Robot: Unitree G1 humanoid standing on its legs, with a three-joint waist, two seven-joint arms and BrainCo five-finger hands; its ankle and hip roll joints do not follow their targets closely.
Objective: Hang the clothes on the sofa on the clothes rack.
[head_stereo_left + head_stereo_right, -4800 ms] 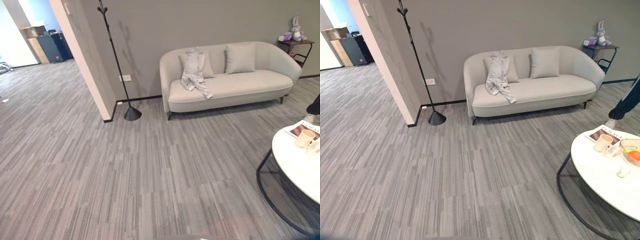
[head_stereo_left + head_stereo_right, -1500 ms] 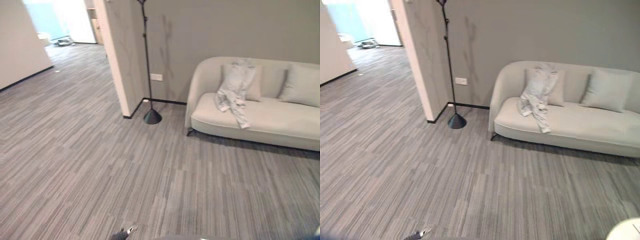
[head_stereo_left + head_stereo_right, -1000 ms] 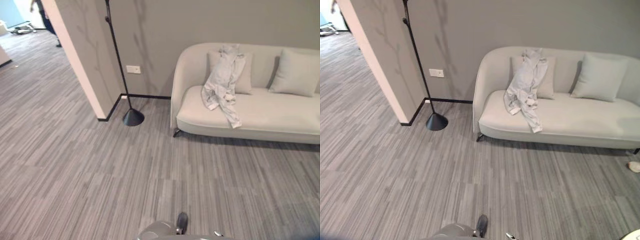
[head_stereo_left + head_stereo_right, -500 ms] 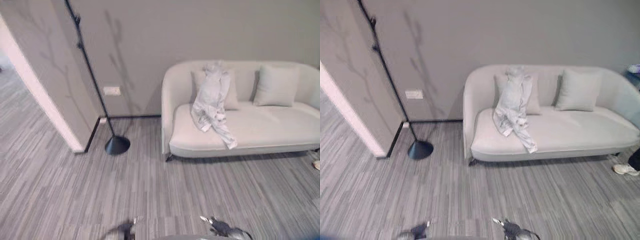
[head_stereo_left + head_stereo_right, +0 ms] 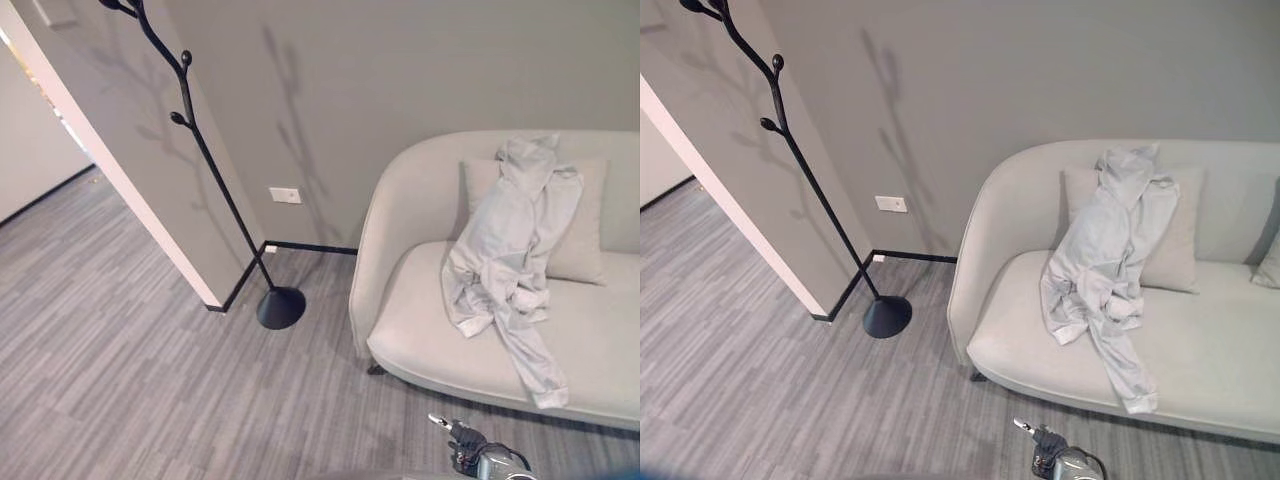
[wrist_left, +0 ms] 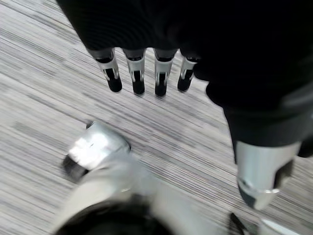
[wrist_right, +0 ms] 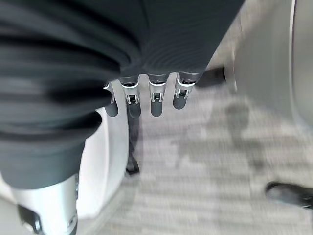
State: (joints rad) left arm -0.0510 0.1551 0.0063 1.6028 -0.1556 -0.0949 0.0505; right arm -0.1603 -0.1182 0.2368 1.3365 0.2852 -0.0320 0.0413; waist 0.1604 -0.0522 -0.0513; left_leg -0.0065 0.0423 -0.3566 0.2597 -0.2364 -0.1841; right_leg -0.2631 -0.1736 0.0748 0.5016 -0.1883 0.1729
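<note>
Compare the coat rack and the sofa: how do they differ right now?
The coat rack is thin, black and upright, its pegs bare; the sofa is broad, low and pale, with a light grey garment draped over its backrest and seat. Both stand on the carpet by the grey wall.

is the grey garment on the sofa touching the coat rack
Apart. The left eye view shows the garment draped over the sofa, while the coat rack stands on the floor beyond the sofa's arm, with bare wall between.
</note>
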